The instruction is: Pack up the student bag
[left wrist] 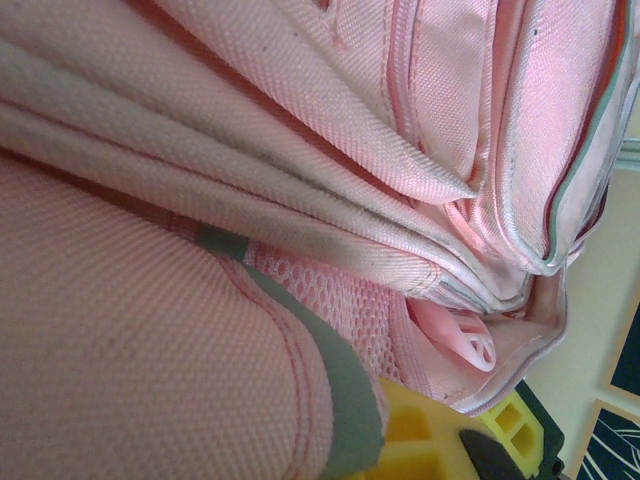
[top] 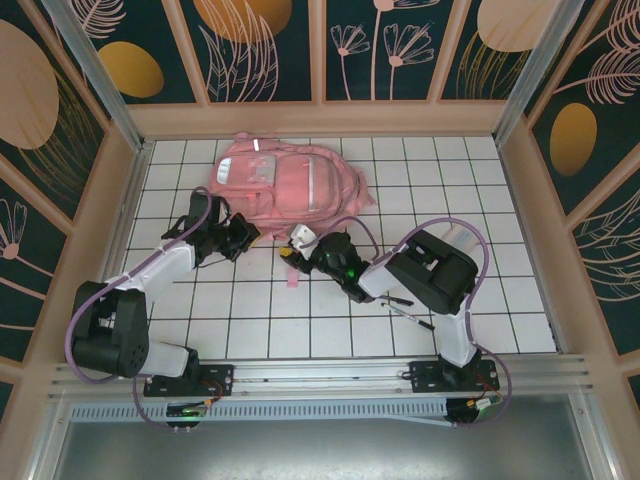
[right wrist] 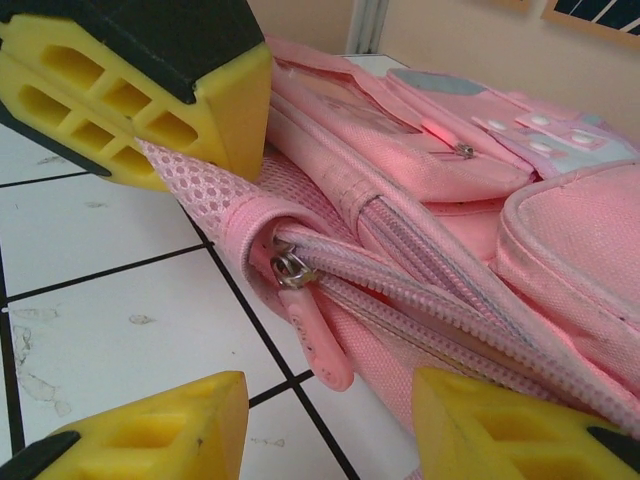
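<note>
The student bag (top: pixel 285 180) is laid flat at the far middle of the surface (top: pixel 470 210), its long axis left to right. Its zipper pull (right wrist: pixel 305 325) is framed between the parted fingers of the nearer right tool (top: pixel 297 247), with nothing held. The left tool (top: pixel 240 236) is shut at the bag's left near edge. Bare tiles are left near and right.

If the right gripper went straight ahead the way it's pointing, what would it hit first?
Most likely the zipper pull at the end of the student bag zipper. It lies right ahead of the right gripper, between its open jaws. Depth is hard to judge, though it looks close.
</note>
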Robot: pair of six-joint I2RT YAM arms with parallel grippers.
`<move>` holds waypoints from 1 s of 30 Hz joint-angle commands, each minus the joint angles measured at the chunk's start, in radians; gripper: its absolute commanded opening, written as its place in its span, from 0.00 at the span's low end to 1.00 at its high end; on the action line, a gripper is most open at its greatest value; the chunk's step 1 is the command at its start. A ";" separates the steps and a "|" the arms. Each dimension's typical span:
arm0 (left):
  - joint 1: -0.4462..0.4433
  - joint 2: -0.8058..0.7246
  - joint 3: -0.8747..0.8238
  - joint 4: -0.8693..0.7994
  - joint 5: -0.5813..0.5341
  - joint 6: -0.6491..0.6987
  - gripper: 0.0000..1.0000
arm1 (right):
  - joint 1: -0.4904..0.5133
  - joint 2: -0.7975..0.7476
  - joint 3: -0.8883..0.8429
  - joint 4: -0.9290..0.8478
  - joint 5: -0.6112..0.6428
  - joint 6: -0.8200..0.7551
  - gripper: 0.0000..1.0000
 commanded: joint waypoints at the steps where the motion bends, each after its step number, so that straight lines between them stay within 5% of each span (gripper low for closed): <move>1: -0.013 -0.031 -0.021 0.019 0.091 -0.026 0.00 | 0.005 0.025 0.050 0.057 0.023 0.001 0.45; 9: -0.012 -0.042 -0.034 0.072 0.121 -0.063 0.00 | 0.021 0.070 0.107 0.004 -0.023 0.037 0.30; 23: -0.012 -0.036 -0.019 0.074 0.131 -0.054 0.00 | 0.032 0.125 0.163 -0.066 -0.037 0.031 0.36; 30: -0.011 -0.046 -0.030 0.069 0.119 -0.045 0.00 | 0.038 0.118 0.167 -0.081 -0.007 0.025 0.25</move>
